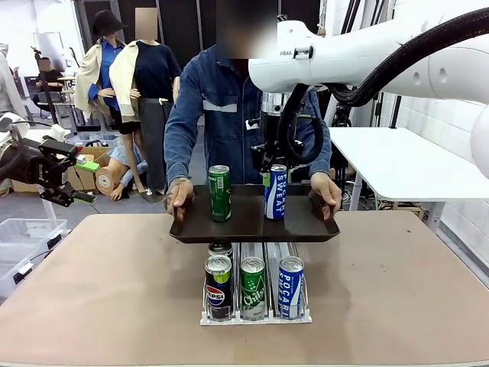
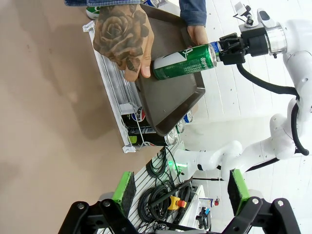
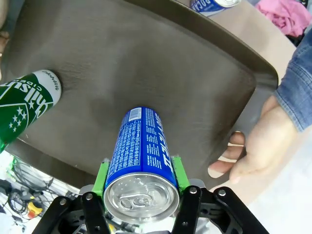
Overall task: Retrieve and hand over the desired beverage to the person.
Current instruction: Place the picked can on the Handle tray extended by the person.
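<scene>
A blue can (image 3: 141, 156) stands upright on a dark tray (image 3: 161, 73), seen from above its silver top; the right end effector (image 3: 140, 178) clamps it, a green pad (image 3: 102, 176) pressed to each side; a green can (image 3: 24, 105) stands on the tray at the left edge; a person's hand (image 3: 253, 146) in a denim sleeve (image 3: 297, 87) grips the tray's right rim; another blue can (image 3: 212, 5) stands beyond the tray in the rack.

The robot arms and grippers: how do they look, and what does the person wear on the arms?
The right arm is white with smooth rounded shells and a thick black cable. Both the right gripper and the left gripper are black with green pads. The person wears blue denim sleeves.
</scene>
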Controlling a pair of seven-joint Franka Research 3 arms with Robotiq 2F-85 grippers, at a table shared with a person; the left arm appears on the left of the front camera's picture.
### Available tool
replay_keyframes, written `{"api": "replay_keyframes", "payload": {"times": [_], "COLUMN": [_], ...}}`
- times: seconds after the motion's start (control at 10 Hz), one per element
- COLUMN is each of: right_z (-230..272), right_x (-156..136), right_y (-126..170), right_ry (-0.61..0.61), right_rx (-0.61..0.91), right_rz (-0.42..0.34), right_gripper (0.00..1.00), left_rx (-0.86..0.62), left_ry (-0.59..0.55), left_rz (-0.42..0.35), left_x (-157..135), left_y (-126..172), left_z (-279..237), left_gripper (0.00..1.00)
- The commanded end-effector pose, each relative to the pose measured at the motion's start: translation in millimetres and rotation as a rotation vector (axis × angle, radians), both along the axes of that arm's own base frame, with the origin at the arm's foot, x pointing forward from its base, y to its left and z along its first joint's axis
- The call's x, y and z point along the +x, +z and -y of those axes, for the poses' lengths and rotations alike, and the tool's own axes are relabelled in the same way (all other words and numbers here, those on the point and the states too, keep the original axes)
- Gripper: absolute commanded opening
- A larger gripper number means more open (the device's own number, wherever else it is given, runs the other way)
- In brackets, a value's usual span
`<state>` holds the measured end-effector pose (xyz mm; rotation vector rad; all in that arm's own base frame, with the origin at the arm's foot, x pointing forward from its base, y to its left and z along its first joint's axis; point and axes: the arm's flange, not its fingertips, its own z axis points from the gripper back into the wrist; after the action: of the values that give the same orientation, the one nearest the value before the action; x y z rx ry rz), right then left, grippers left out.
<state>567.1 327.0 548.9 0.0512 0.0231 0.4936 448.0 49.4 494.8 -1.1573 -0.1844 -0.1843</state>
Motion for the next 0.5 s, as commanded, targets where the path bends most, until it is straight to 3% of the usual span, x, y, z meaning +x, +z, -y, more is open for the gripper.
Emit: {"api": "replay_keyframes", "payload": {"times": [0.0, 0.1, 0.4], "right_z": [-3, -3, -2], "right_x": [5, 5, 4], "right_y": [12, 15, 23], "right_ry": [-0.007, -0.007, -0.001], "right_rx": [0.014, 0.014, 0.019], "right_rz": [-0.014, -0.007, 0.014], "right_gripper": [0.06, 0.19, 0.78], "left_rx": [-0.003, -0.003, -0.003], "left_ry": [0.004, 0.004, 0.004], "left_rz": [0.005, 0.005, 0.005], "left_x": [0, 0, 0], "left_y": [2, 2, 2], "left_z": [0, 0, 0], "left_gripper": [1.0, 1.0, 1.0]}}
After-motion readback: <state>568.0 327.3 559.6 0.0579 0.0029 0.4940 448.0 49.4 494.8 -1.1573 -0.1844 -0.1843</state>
